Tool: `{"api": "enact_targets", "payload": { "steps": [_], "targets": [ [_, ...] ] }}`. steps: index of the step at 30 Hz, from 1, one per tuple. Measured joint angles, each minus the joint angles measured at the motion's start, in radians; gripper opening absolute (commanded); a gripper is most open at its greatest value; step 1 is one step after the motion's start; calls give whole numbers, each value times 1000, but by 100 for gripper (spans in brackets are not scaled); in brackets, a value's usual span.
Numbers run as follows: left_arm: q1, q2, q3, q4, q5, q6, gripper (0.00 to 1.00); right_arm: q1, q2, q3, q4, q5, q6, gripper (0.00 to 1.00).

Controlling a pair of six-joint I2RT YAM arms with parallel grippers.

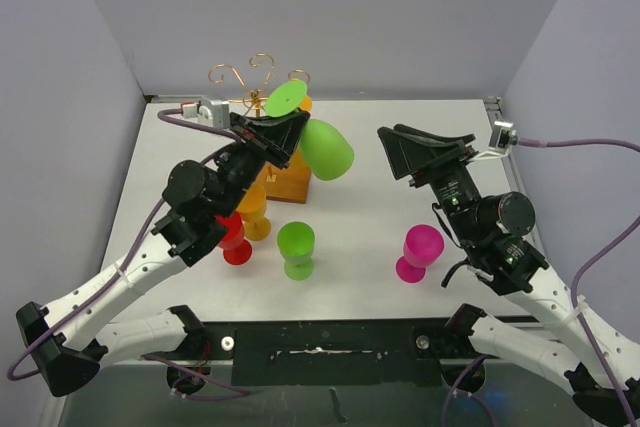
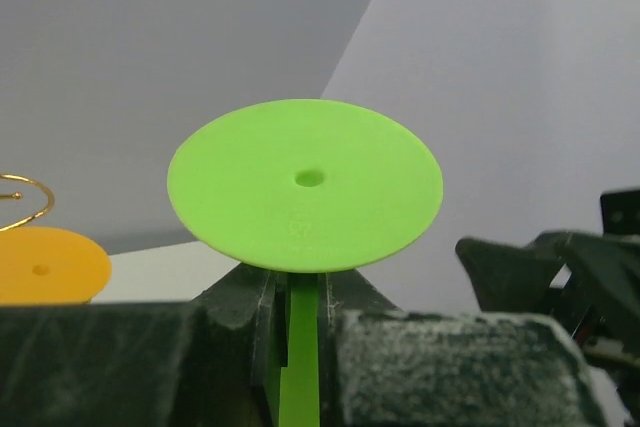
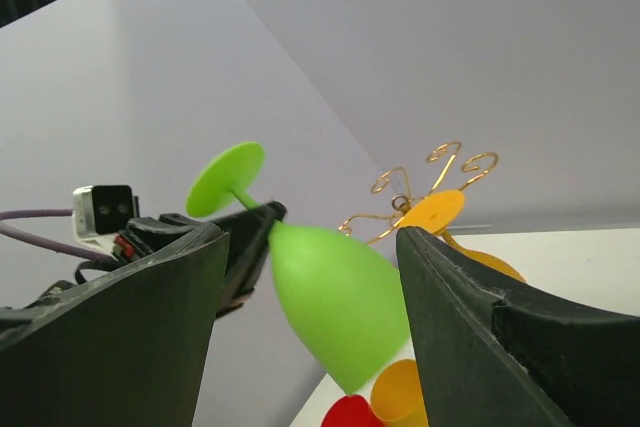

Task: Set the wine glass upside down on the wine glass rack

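My left gripper (image 1: 286, 133) is shut on the stem of a light green wine glass (image 1: 327, 149) and holds it in the air, tilted, with its foot (image 1: 286, 98) up and back and its bowl down to the right. It hangs just in front of the gold wire rack (image 1: 255, 75), above the rack's wooden base (image 1: 292, 185). In the left wrist view the stem (image 2: 300, 347) sits between the fingers under the round foot (image 2: 305, 184). An orange glass (image 3: 432, 212) hangs upside down on the rack (image 3: 440, 162). My right gripper (image 1: 425, 152) is open and empty, to the right of the glass.
On the table stand a red glass (image 1: 235, 238), a yellow-orange glass (image 1: 254, 210), a second green glass (image 1: 296, 249) and a magenta glass (image 1: 419, 253). Grey walls close in the left, back and right sides.
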State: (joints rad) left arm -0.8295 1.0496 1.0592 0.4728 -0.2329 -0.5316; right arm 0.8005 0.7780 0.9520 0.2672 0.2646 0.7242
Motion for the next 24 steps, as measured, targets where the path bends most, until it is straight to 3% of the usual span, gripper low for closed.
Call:
{"api": "enact_targets", "payload": {
  "steps": [9, 16, 24],
  "targets": [
    [0, 25, 6, -162, 306, 293, 0, 0, 115, 99, -36, -166, 102, 64],
    [0, 33, 5, -173, 400, 441, 0, 0, 192, 126, -81, -227, 245, 41],
    [0, 31, -6, -171, 446, 544, 0, 0, 196, 125, -106, -212, 404, 21]
  ]
}}
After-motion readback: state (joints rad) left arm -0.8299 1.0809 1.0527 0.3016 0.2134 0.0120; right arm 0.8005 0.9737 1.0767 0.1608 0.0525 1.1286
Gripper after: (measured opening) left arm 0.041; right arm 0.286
